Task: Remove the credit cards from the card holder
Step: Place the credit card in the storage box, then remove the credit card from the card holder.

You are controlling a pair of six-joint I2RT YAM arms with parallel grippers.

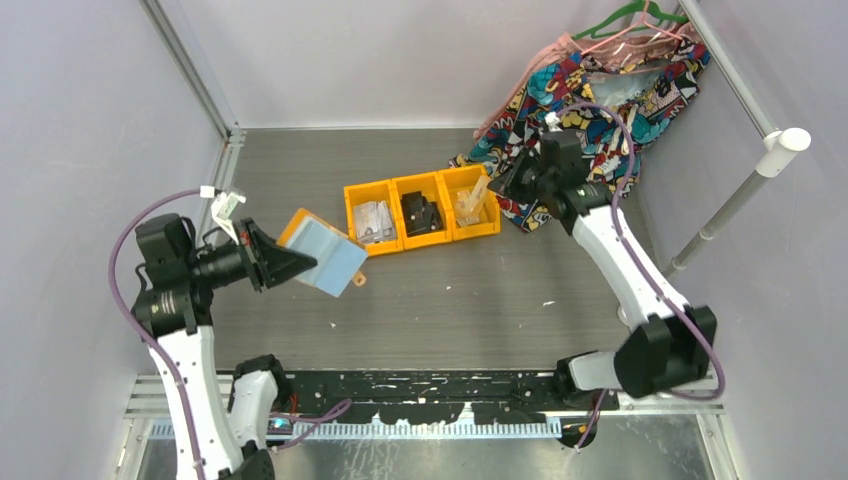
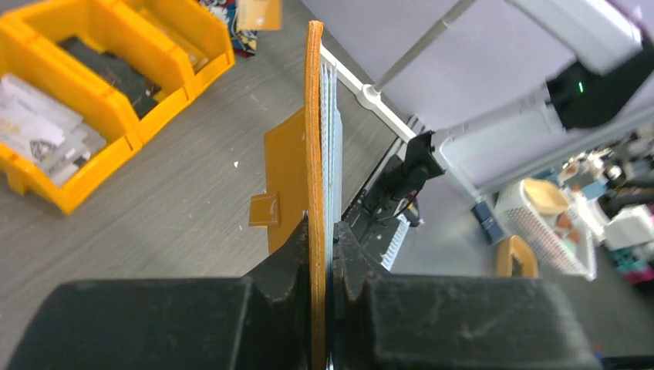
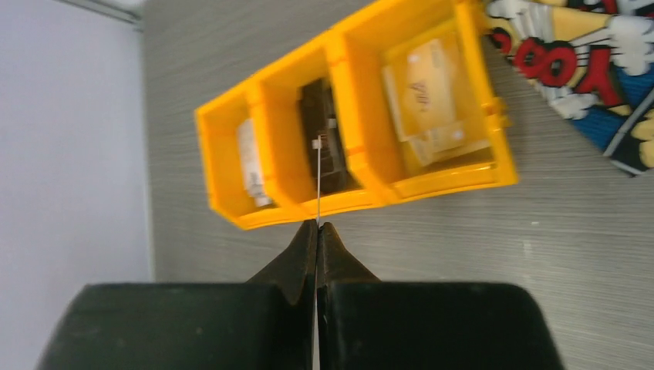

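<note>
My left gripper (image 1: 296,263) is shut on the orange card holder (image 1: 332,257) and holds it above the table, its pale blue pockets facing up. In the left wrist view the holder (image 2: 315,131) stands edge-on between my jaws, with its small orange tab (image 2: 264,209) to the left. My right gripper (image 1: 503,186) is shut on a pale credit card (image 1: 478,193) above the right-hand bin. In the right wrist view that card (image 3: 318,181) shows edge-on as a thin line rising from my closed fingertips (image 3: 305,239).
Three joined orange bins (image 1: 404,240) sit mid-table: a grey-white papery bundle (image 1: 375,222) in the left one, a chunky black object (image 1: 421,213) in the middle one, pale cards (image 3: 429,89) in the right one. A colourful garment with hangers lies back right, and a white pole (image 1: 740,195) stands at the right.
</note>
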